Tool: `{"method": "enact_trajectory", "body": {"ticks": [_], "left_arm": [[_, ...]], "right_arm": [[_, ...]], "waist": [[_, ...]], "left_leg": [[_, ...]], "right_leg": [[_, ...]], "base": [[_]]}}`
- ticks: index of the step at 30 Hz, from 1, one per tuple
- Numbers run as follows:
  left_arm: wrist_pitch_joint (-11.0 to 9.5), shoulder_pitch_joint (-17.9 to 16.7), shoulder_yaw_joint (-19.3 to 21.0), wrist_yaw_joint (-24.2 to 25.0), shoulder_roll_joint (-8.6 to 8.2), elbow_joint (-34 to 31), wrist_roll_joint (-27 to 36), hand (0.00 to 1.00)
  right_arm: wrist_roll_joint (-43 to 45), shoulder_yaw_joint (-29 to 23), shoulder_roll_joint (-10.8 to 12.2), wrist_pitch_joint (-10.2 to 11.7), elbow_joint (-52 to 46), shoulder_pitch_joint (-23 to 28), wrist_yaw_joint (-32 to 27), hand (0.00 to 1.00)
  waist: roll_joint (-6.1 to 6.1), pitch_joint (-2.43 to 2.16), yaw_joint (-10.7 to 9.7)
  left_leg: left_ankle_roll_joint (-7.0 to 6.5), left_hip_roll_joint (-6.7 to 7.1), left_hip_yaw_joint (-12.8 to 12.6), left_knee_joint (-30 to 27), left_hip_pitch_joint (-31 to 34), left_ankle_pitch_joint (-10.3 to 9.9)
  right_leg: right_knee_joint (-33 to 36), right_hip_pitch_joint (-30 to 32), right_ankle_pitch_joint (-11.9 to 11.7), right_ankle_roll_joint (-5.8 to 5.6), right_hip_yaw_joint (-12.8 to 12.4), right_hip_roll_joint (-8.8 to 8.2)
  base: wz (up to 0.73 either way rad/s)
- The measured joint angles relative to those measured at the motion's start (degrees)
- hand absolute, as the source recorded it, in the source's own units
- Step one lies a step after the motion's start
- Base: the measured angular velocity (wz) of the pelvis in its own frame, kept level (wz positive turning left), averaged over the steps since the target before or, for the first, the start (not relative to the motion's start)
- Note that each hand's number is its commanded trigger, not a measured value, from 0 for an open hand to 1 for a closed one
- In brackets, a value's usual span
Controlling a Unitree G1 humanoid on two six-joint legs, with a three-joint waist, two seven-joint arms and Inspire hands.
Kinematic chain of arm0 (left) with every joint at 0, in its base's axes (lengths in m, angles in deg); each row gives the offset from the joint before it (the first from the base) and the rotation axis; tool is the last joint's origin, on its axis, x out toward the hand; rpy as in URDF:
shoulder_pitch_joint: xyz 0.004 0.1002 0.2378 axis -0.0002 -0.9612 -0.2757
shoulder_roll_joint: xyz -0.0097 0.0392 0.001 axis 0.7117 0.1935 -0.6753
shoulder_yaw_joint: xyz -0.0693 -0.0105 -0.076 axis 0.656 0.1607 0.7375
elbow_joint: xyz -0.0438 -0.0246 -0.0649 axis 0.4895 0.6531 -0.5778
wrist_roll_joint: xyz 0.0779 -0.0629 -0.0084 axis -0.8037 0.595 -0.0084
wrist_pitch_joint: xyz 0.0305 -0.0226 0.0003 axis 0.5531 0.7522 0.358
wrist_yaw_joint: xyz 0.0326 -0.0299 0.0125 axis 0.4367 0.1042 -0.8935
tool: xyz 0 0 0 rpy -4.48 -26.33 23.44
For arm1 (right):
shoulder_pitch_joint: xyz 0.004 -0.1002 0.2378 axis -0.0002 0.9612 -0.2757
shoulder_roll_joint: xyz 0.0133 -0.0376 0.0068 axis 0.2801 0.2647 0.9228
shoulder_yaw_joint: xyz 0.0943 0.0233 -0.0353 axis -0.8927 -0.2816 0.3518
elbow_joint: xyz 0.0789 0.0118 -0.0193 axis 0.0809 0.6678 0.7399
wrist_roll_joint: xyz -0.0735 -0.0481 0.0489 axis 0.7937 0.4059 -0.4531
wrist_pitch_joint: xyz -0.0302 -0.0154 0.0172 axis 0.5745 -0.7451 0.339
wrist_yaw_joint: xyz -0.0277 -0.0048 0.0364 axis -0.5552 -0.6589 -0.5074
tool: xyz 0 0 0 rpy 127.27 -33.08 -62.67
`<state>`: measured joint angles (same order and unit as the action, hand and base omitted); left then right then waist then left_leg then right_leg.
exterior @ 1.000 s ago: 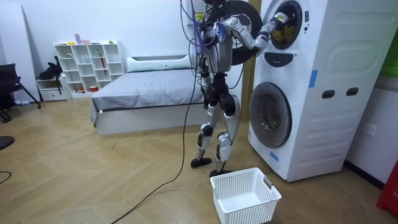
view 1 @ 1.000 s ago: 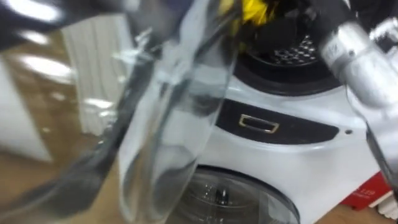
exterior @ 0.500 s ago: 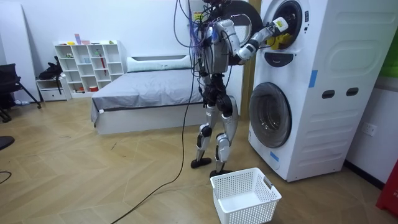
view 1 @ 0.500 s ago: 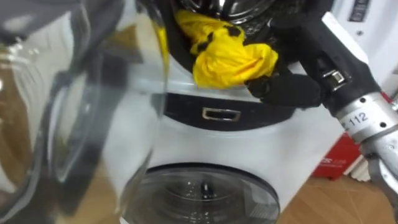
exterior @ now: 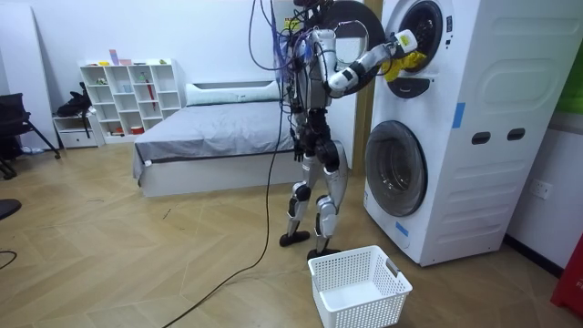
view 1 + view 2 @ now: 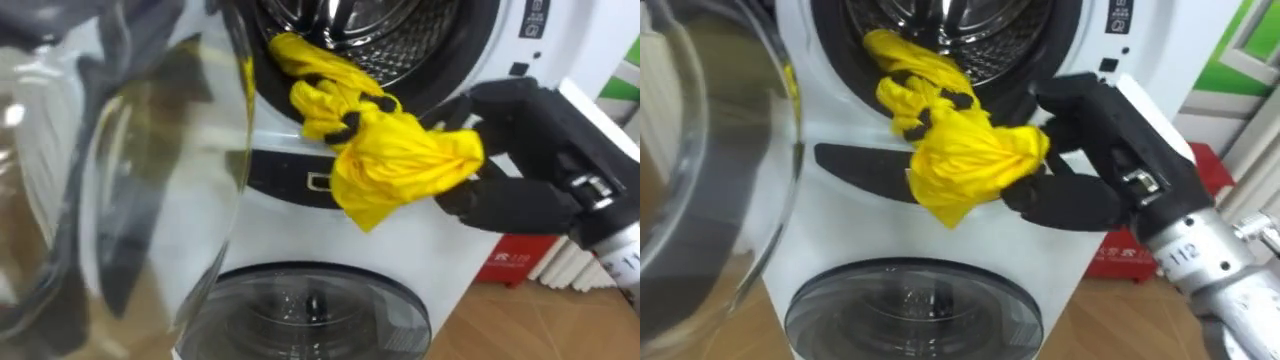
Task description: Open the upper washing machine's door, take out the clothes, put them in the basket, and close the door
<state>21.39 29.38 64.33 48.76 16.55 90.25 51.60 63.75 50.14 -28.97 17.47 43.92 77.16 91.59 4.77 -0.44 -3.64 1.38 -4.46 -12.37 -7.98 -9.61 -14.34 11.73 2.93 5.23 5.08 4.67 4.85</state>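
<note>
At the left of the eye views one round glass door (image 6: 130, 170) stands swung open, close to the camera. Beside it is the mouth of the upper drum (image 6: 400, 30), its perforated metal wall seen close up, and below that a second round door (image 6: 310, 310), this one closed. One yellow garment (image 6: 390, 150) is the single piece of clothing: bright yellow, crumpled, with a few dark patches. Its upper end lies on the lip of the drum mouth and the rest trails out in front of the dark panel (image 6: 280, 175) under the opening, ending in a bunched lump. To the right, the right hand (image 6: 520, 170), black, has its fingers above and its thumb below curled onto that lump, pinching the cloth just outside the opening. The room view takes in more: from its left, one white shelf unit (image 5: 127, 100), one bed (image 5: 209, 137), then the robot standing upright facing the tall white washing machine (image 5: 455, 137), right arm raised to the upper opening, with one white basket (image 5: 358, 287) on the floor by its feet.
</note>
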Motion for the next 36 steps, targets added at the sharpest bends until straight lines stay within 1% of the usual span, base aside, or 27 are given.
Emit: {"method": "enact_trajectory", "body": {"ticks": [2,3,4,6,7,8,9,11,13,14,15,16,17,19,20,21,22,23,24,25,26,27,29,31,34,36], "left_arm": [[-0.5,0.5,0.0,0.0,0.13,0.0,0.0,0.0],[-0.5,0.7,0.0,0.0,0.14,0.0,0.0,0.0],[-0.5,1.0,0.0,0.0,0.18,0.0,-0.2,0.0],[-0.5,1.9,0.0,0.0,0.42,0.0,-1.5,0.0],[-0.6,2.0,0.1,0.1,0.56,0.0,-1.9,0.0],[-0.6,2.2,0.1,0.1,0.58,0.0,-1.8,0.0],[-0.6,2.3,0.1,0.2,0.6,-0.1,-1.8,0.0],[-0.7,2.3,0.1,0.3,0.77,-0.1,-1.8,0.0],[-1.0,2.5,0.4,0.5,0.85,-0.1,-1.8,0.0],[-1.3,3.1,1.2,1.2,0.84,-0.2,-1.8,0.0],[-1.3,3.6,1.2,1.5,0.97,-0.2,-1.8,0.0],[-1.6,4.4,1.7,1.9,1.03,-0.3,-1.8,0.0],[-2.1,5.1,2.1,2.4,1.05,-0.5,-1.7,0.0],[-2.8,5.8,2.1,2.5,1.15,-0.6,-1.7,0.0],[-3.0,6.1,2.1,2.6,1.09,-0.6,-1.7,0.0],[-3.0,6.1,2.1,2.7,1.1,-0.5,-1.7,0.0],[-3.1,6.3,2.2,2.7,1.11,-0.5,-1.7,0.0],[-3.1,6.2,2.2,2.9,1.07,-0.2,-1.7,0.0],[-3.1,6.1,2.3,3.1,1.15,-0.1,-1.7,0.0],[-3.0,5.6,2.7,3.5,1.19,-0.1,-1.7,0.0],[-3.0,5.4,2.8,3.8,1.19,-0.1,-1.7,0.0],[-2.9,5.4,2.8,3.9,1.15,-0.1,-1.7,0.0],[-2.9,5.6,3.2,4.2,1.15,-0.1,-1.7,0.0],[-2.8,5.7,4.1,4.5,1.24,0.0,-1.7,0.0],[-2.5,5.8,4.3,4.9,1.25,0.1,-1.7,0.0],[-2.4,5.8,4.3,5.1,1.24,0.2,-1.7,0.0]], "right_arm": [[-3.2,-1.5,0.1,0.0,0.0,2.1,0.0,1.0],[-3.9,-1.8,0.1,0.1,0.0,2.5,0.0,1.0],[-4.8,-2.4,0.1,0.1,0.0,2.9,0.1,1.0],[-5.3,-4.0,0.1,0.4,0.0,3.3,0.1,1.0],[-5.7,-5.4,0.1,0.4,0.0,3.5,0.1,1.0],[-6.0,-6.7,0.1,0.4,0.0,3.5,0.1,1.0],[-6.4,-7.3,0.1,0.4,0.0,3.5,0.0,1.0],[-8.1,-9.0,0.1,0.5,0.0,3.5,-0.2,1.0],[-8.5,-10.7,0.1,0.6,0.0,3.5,-0.4,1.0],[-8.5,-12.2,0.1,0.8,0.0,3.5,-0.9,1.0],[-8.5,-13.4,0.1,1.1,-0.2,4.0,-1.4,1.0],[-8.5,-15.7,0.0,1.2,-0.3,4.7,-2.4,1.0],[-8.6,-17.2,-0.2,1.2,-0.4,4.7,-3.5,1.0],[-8.8,-18.3,-0.3,1.4,-1.1,4.7,-4.8,1.0],[-8.8,-19.1,-0.5,1.5,-1.7,4.7,-5.2,1.0],[-8.8,-19.3,-0.6,1.7,-1.7,4.7,-5.4,1.0],[-8.8,-19.5,-1.1,1.8,-1.8,4.6,-5.9,1.0],[-8.8,-20.2,-1.7,1.8,-1.9,4.6,-6.3,1.0],[-8.8,-20.7,-1.7,1.8,-1.9,4.6,-6.4,1.0],[-8.7,-21.1,-1.9,1.8,-2.0,4.6,-7.0,1.0],[-8.7,-21.6,-2.1,1.8,-2.0,4.5,-7.4,1.0],[-8.7,-22.0,-2.2,1.8,-2.0,4.5,-7.7,1.0],[-8.8,-23.2,-2.5,1.8,-1.9,4.5,-9.0,1.0],[-8.8,-23.4,-2.7,1.8,-1.8,4.4,-10.0,1.0],[-8.9,-23.4,-2.9,1.7,-1.8,4.2,-10.3,1.0],[-9.8,-23.4,-2.9,1.7,-1.8,4.2,-10.3,1.0]], "waist": [[0.17,0.12,-1.4],[0.18,0.12,-1.6],[0.18,0.12,-2.4],[0.27,0.06,-3.4],[0.3,0.07,-4.2],[0.2,0.13,-4.6],[0.15,0.16,-4.8],[0.3,0.12,-6.4],[0.54,0.21,-7.9],[0.73,0.17,-8.9],[0.86,-0.01,-8.8],[1.11,-0.16,-8.5],[1.09,-0.16,-8.6],[1.17,-0.18,-8.6],[1.12,-0.15,-8.9],[1.11,-0.14,-9.3],[1.01,-0.11,-10.2],[0.4,-0.06,-10.7],[0.34,-0.04,-10.9],[0.31,-0.08,-11.2],[0.35,-0.1,-12.0],[0.36,-0.1,-12.3],[0.4,-0.1,-12.7],[0.53,-0.12,-13.4],[0.54,-0.15,-13.9],[0.57,-0.14,-14.3]], "left_leg": [[0.0,-0.03,-0.6,0.0,0.0,0.0],[0.0,-0.05,-1.0,0.0,0.0,0.0],[0.01,-0.11,-1.8,0.0,-0.1,0.0],[0.02,-0.08,-2.7,0.0,-0.1,0.0],[0.02,-0.07,-3.6,0.0,-0.1,0.0],[0.03,-0.09,-4.8,0.0,-0.5,0.0],[0.03,-0.09,-5.3,0.0,-0.7,0.0],[0.03,-0.11,-7.5,0.0,-1.5,0.0],[0.03,-0.16,-8.7,0.0,-1.8,0.0],[0.04,-0.2,-10.2,0.0,-2.1,0.0],[0.08,-0.21,-11.3,-0.1,-2.1,0.0],[0.31,-0.37,-12.6,-0.5,-2.1,-0.2],[0.8,-0.62,-14.1,-0.7,-2.2,-0.5],[1.07,-0.84,-15.5,-0.8,-2.5,-0.7],[1.17,-0.93,-16.3,-0.7,-2.7,-0.8],[1.22,-0.98,-16.9,-0.7,-2.6,-0.9],[1.28,-1.12,-17.8,-0.7,-2.7,-1.1],[1.45,-1.68,-18.9,-0.7,-2.7,-2.1],[1.7,-1.87,-19.3,-0.7,-2.7,-2.7],[1.77,-2.05,-20.7,-0.7,-2.7,-2.8],[1.83,-2.41,-21.6,-0.8,-2.7,-2.9],[1.83,-2.4,-22.0,-0.9,-2.7,-2.9],[2.04,-2.53,-23.9,-1.5,-2.7,-3.2],[2.14,-2.62,-24.9,-1.8,-2.9,-3.2],[2.33,-2.71,-26.5,-2.0,-3.2,-3.3],[2.38,-2.73,-26.9,-2.1,-3.0,-3.4]], "right_leg": [[-0.1,0.2,0.0,-0.01,-0.2,0.05],[-0.1,0.3,0.0,-0.01,-0.6,0.15],[0.0,0.4,0.0,0.0,-1.1,0.3],[0.2,1.0,0.0,0.0,-1.9,0.41],[0.3,1.3,-0.1,-0.03,-2.6,0.61],[0.3,1.3,-0.2,-0.02,-3.2,0.73],[0.3,1.3,-0.2,-0.01,-3.6,0.84],[0.4,1.3,-0.2,-0.01,-5.6,1.45],[0.4,1.3,-0.2,0.01,-6.5,1.73],[0.2,1.7,-0.4,-0.04,-7.8,2.15],[0.1,2.2,-0.4,-0.04,-8.5,2.35],[0.0,2.2,-0.6,-0.05,-9.3,2.66],[0.0,2.2,-0.7,-0.08,-10.3,3.15],[0.0,2.2,-1.3,0.08,-11.7,3.78],[0.0,2.2,-1.7,0.12,-12.7,4.24],[0.0,2.3,-1.9,0.17,-13.0,4.39],[0.0,2.4,-2.3,0.18,-13.8,4.81],[0.1,3.0,-2.8,0.24,-14.4,5.64],[0.1,3.2,-3.2,0.34,-14.9,6.08],[0.1,3.3,-4.0,0.49,-15.6,6.37],[0.1,3.4,-4.4,0.53,-16.1,6.57],[0.2,3.6,-4.5,0.51,-16.5,6.66],[0.4,4.1,-5.1,0.53,-18.3,7.32],[0.7,4.2,-5.4,0.62,-19.1,7.68],[1.0,4.4,-5.7,0.65,-20.5,8.32],[1.0,4.7,-6.0,0.66,-20.9,8.45]], "base": [[-0.11],[-0.24],[-0.27],[-0.26],[-0.34],[-0.37],[-0.44],[-0.45],[-0.36],[-0.38],[-0.38],[-0.33],[-0.28],[-0.43],[-0.48],[-0.41],[-0.42],[-0.44],[-0.57],[-0.54],[-0.49],[-0.41],[-0.41],[-0.32],[-0.26],[-0.15]]}}
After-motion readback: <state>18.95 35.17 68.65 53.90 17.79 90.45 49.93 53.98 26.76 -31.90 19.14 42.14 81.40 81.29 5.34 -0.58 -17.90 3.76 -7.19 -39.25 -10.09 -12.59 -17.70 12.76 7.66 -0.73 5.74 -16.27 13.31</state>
